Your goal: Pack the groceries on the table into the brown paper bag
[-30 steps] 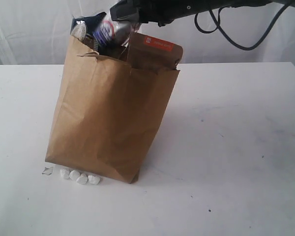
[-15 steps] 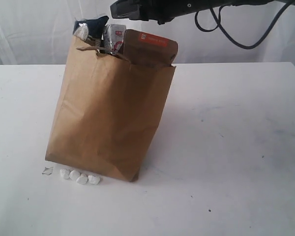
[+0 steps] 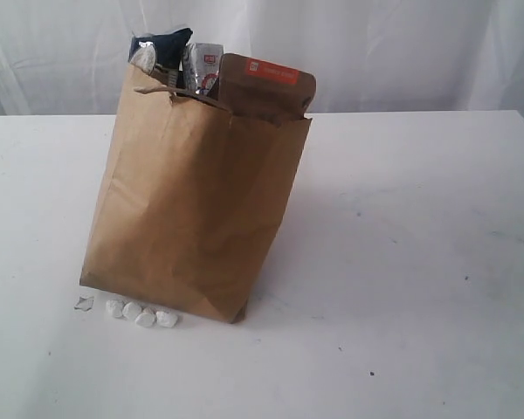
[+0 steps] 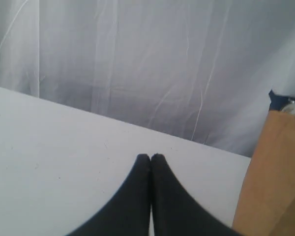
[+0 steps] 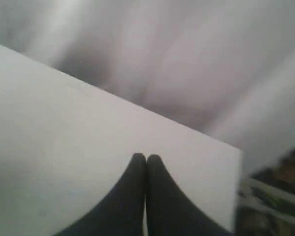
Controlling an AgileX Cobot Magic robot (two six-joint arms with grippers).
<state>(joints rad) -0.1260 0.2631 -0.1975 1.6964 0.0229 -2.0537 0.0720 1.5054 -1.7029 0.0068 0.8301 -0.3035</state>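
The brown paper bag (image 3: 192,209) stands on the white table (image 3: 402,262), leaning a little. Out of its top poke groceries: the dark spaghetti packet (image 3: 162,45), a silver carton with red and blue print (image 3: 202,68) and the orange-labelled brown pouch (image 3: 264,87). No arm shows in the exterior view. In the left wrist view my left gripper (image 4: 151,156) is shut and empty above the table, with the bag's side (image 4: 273,177) close by. In the right wrist view my right gripper (image 5: 146,157) is shut and empty over bare tabletop.
Small white pebble-like bits (image 3: 140,312) lie on the table at the bag's front foot. A white curtain (image 3: 375,52) hangs behind the table. The table's far edge (image 5: 236,152) shows in the right wrist view, with blurred clutter beyond.
The right arm let the silver carton drop into the bag, then drew back out of the exterior view and its gripper shut. The bag has settled slightly.
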